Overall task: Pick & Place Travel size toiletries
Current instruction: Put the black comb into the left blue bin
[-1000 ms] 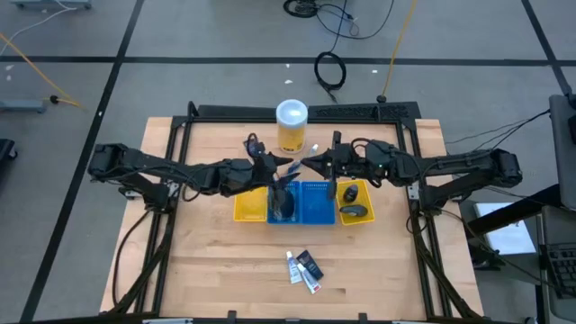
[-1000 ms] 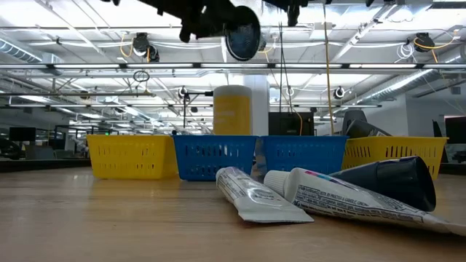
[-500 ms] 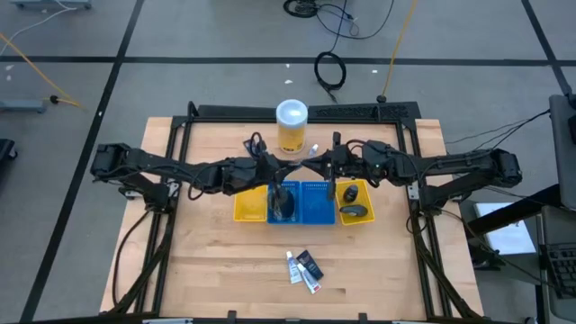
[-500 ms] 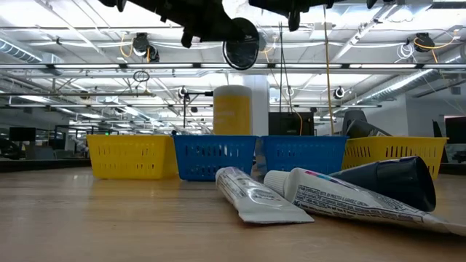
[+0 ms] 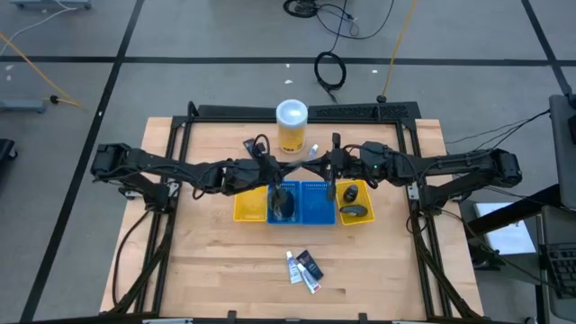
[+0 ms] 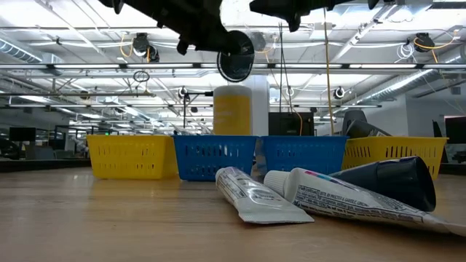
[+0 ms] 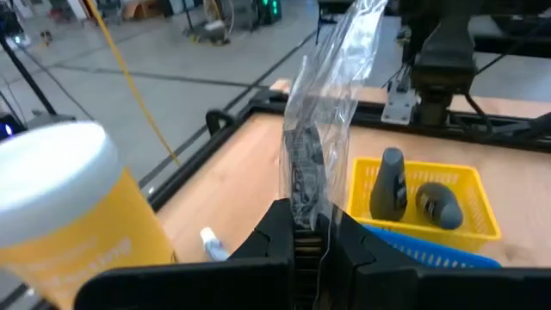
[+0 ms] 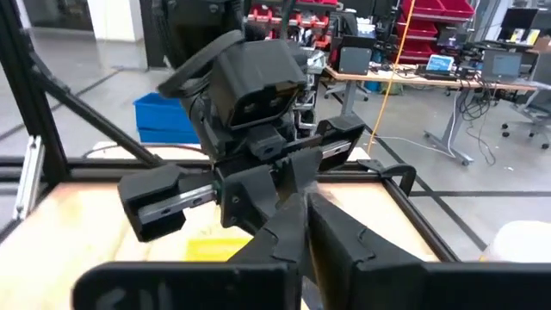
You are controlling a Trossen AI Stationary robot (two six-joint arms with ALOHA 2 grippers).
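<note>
A round black disc [image 7: 303, 172] in clear wrap [image 7: 344, 77] hangs in the air between my two grippers, above the trays' far side. My left gripper [image 7: 312, 228] is shut on it from the table's left [image 5: 273, 167]. My right gripper [image 8: 301, 202] faces it from the right, shut [image 5: 322, 162]. In the low view the disc [image 6: 237, 64] shows under the left gripper. White tubes and a dark tube [image 5: 301, 268] lie on the table near the front. Dark oval pieces [image 5: 355, 202] lie in the right yellow tray. My left gripper pinches the wrap between its two fingers above the disc, coming nearly level from the table's left. The disc hangs down below the fingers, clear of the table and trays. My right gripper is shut on the wrap's far end, which runs out of the top of the left wrist view [image 7: 362, 13]. It comes level from the table's right. Its own fingers hide the place of contact.
A tall yellow canister [image 5: 292, 126] with a white lid stands just beyond the grippers. A yellow tray [image 5: 247, 205], two blue trays and a second yellow tray [image 5: 367, 216] sit in a row below them. A small white item [image 7: 211, 244] lies by the canister.
My left gripper has shut on the wrapped disc, which before hung below its open fingers. The disc has sunk a little and shifted slightly toward the left arm.
</note>
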